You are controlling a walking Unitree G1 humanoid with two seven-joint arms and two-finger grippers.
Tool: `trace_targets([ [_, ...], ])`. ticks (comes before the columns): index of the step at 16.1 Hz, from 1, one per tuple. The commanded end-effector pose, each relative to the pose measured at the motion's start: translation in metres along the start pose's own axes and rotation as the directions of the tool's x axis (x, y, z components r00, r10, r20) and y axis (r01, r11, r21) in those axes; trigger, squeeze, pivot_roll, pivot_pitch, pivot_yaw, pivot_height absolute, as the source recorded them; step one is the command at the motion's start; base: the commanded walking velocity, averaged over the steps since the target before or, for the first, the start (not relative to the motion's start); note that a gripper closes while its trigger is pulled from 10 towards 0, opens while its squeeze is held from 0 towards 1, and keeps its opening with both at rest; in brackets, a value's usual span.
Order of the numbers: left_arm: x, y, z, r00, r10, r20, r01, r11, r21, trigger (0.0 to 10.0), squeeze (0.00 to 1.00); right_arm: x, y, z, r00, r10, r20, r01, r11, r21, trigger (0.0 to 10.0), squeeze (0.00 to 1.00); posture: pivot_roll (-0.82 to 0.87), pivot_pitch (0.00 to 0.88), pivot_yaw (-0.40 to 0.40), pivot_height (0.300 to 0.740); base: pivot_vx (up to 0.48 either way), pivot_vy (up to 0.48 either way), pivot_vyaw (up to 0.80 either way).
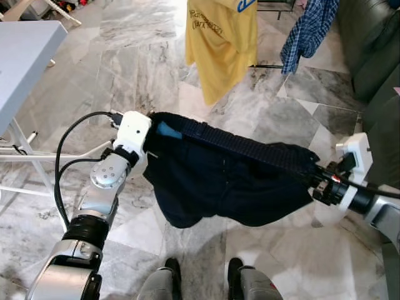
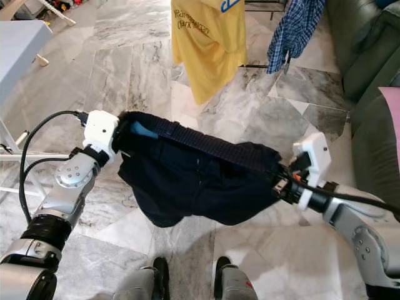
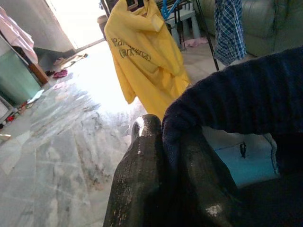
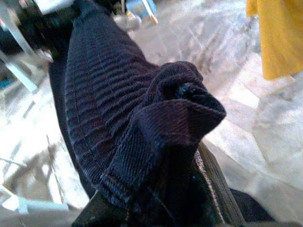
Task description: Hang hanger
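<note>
While both grippers' fingers clench dark shorts (image 1: 231, 181), a yellow shirt (image 1: 220, 44) hangs above marble floor (image 1: 137, 69).

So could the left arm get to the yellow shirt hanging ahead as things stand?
Probably not yet: the left gripper is shut on the dark shorts' waistband, stretched across to the right gripper, and the yellow shirt hangs well beyond across open floor.

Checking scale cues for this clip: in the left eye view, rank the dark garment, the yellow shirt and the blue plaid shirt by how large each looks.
1. Dark garment, stretched between the two grippers.
2. Yellow shirt, cut off at the top edge.
3. Blue plaid shirt, also cropped.
The hanging shirts are farther away, so true sizes stay unsure.
</note>
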State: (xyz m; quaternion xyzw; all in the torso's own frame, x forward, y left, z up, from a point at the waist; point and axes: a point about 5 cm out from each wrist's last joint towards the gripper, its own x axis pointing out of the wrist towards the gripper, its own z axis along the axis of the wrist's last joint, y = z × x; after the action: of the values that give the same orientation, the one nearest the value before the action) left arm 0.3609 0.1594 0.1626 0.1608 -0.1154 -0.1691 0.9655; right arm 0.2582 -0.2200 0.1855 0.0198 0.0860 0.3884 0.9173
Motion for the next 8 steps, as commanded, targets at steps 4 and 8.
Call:
trace_targets([
  [4, -0.005, 0.0205, -0.0048, 0.994, 0.107, -0.021, -0.108, 0.994, -0.018, 10.0, 0.0, -0.0027, 0.003, -0.0101, 0.999, 0.015, -0.028, -0.015, 1.0, -0.001, 0.0, 0.0, -0.05, 0.284, 0.097, 0.74, 0.0, 0.0, 0.0],
  [8, -0.0049, 0.0153, -0.0071, 0.996, 0.082, -0.026, -0.083, 0.996, -0.032, 10.0, 0.0, -0.0018, 0.0013, -0.0142, 1.0, 0.0, -0.031, 0.0, 1.0, -0.003, 0.0, 0.0, -0.05, 0.283, 0.097, 0.74, 0.0, 0.0, 0.0],
])
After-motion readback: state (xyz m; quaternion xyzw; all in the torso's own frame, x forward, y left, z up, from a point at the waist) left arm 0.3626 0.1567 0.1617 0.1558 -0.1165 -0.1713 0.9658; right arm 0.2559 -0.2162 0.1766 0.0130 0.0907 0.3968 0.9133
